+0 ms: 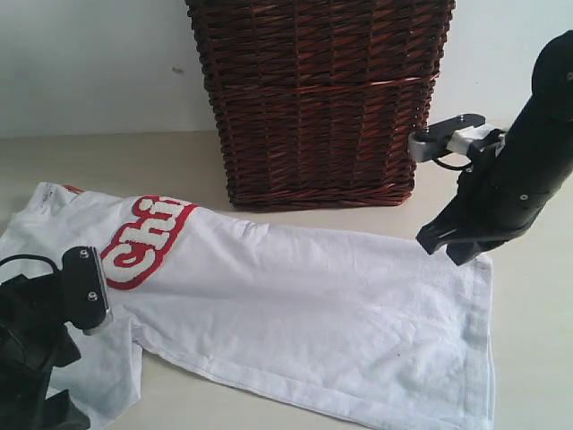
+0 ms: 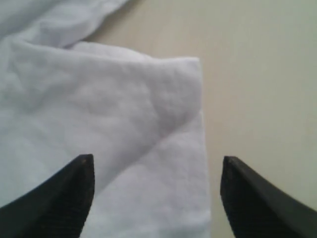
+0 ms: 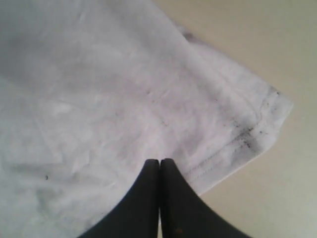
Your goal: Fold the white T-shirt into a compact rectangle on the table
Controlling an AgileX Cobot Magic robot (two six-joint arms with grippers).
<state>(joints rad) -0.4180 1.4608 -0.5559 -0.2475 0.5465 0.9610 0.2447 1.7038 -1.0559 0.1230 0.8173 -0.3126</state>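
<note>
The T-shirt (image 1: 304,305) lies spread on the table (image 1: 537,358) in front of a dark wicker basket (image 1: 318,98), its length running across the exterior view: the red patch with white letters toward the left, the hem at the right. Its near long edge looks folded over, and a sleeve hangs toward the lower left corner. The left gripper (image 2: 156,198) is low at the left of the scene, over that sleeve area; in its wrist view the jaws stand wide apart with nothing between them, one black fingertip (image 2: 74,188) over white cloth and the other over bare table, with a folded corner of the shirt (image 2: 148,109) lying just ahead of them. It has hold of nothing. The right gripper (image 1: 448,244) hangs at the right, above the far hem corner of the shirt, near the basket's lower right corner. In the right wrist view its two black fingers (image 3: 148,198) are pressed together, closed on nothing, and point down at the cloth just inside the stitched hem, whose corner (image 3: 267,114) bears dark smudges. The tips do not touch the fabric.
</note>
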